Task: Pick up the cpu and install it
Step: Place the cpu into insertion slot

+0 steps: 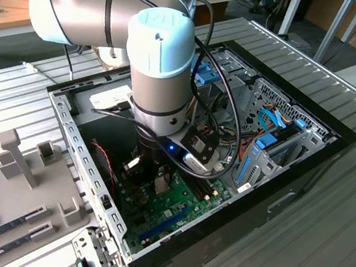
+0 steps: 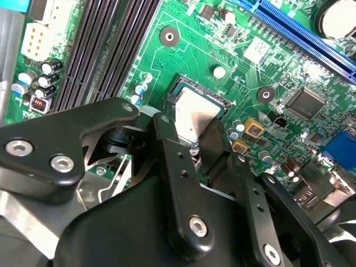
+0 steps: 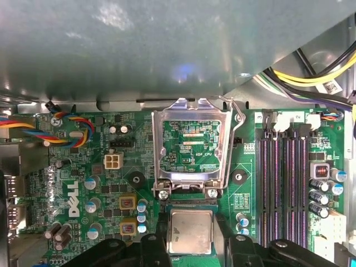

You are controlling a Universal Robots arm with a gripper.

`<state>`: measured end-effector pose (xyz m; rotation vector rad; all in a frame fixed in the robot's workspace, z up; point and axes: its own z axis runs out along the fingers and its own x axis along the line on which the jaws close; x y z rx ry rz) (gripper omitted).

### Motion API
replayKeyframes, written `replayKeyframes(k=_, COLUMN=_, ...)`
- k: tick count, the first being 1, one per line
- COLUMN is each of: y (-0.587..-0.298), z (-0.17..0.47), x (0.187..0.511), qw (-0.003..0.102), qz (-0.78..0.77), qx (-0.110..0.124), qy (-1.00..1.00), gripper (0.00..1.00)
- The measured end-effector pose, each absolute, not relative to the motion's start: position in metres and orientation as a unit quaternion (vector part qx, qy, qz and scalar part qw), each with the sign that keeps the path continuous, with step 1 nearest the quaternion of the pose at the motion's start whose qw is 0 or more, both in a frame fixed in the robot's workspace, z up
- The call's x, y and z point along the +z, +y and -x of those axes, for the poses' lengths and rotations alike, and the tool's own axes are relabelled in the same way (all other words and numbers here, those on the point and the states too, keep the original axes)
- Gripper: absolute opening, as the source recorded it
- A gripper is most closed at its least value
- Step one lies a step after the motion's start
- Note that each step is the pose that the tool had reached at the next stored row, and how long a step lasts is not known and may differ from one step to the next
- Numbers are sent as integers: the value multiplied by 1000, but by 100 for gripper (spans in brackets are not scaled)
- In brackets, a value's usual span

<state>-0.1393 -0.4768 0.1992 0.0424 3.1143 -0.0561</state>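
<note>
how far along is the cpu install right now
Picked up: the cpu sits between the gripper fingers, above the motherboard. In hand: carrying it right over the socket, whose metal frame is flipped open. Left: the chip is not yet seated in it.

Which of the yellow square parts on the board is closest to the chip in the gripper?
In the first wrist view, the lower yellow square, beside the cpu the gripper holds; the other sits farther off.

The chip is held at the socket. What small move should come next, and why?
Probably ease it straight down a little, kept level: the pincer grips the cpu by two sides, it lies squarely within the socket frame, and the load plate stands open. Whether it is seated, I cannot tell.
</note>
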Motion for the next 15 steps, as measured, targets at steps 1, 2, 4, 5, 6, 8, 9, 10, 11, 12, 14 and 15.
replayKeyframes(k=1, y=-477, z=139, x=200, qw=13, qz=-13, qx=-18, qy=1000, gripper=42)
replayKeyframes(k=2, y=-477, z=139, x=200, qw=13, qz=-13, qx=-18, qy=1000, gripper=42)
replayKeyframes(k=4, y=-477, z=139, x=201, qw=13, qz=-12, qx=-18, qy=1000, gripper=42)
replayKeyframes(k=5, y=-477, z=139, x=202, qw=13, qz=-11, qx=-18, qy=1000, gripper=42)
replayKeyframes(k=6, y=-477, z=139, x=203, qw=13, qz=-11, qx=-18, qy=1000, gripper=42)
replayKeyframes(k=8, y=-477, z=139, x=205, qw=13, qz=-9, qx=-18, qy=1000, gripper=42)
replayKeyframes(k=9, y=-477, z=139, x=205, qw=13, qz=-9, qx=-18, qy=1000, gripper=42)
replayKeyframes(k=10, y=-477, z=139, x=205, qw=13, qz=-9, qx=-18, qy=1000, gripper=42)
replayKeyframes(k=11, y=-477, z=139, x=205, qw=13, qz=-9, qx=-18, qy=1000, gripper=42)
replayKeyframes(k=12, y=-477, z=139, x=205, qw=13, qz=-9, qx=-18, qy=1000, gripper=42)
replayKeyframes(k=14, y=-477, z=139, x=205, qw=13, qz=-9, qx=-18, qy=1000, gripper=42)
replayKeyframes(k=15, y=-477, z=139, x=205, qw=13, qz=-6, qx=-18, qy=1000, gripper=42)
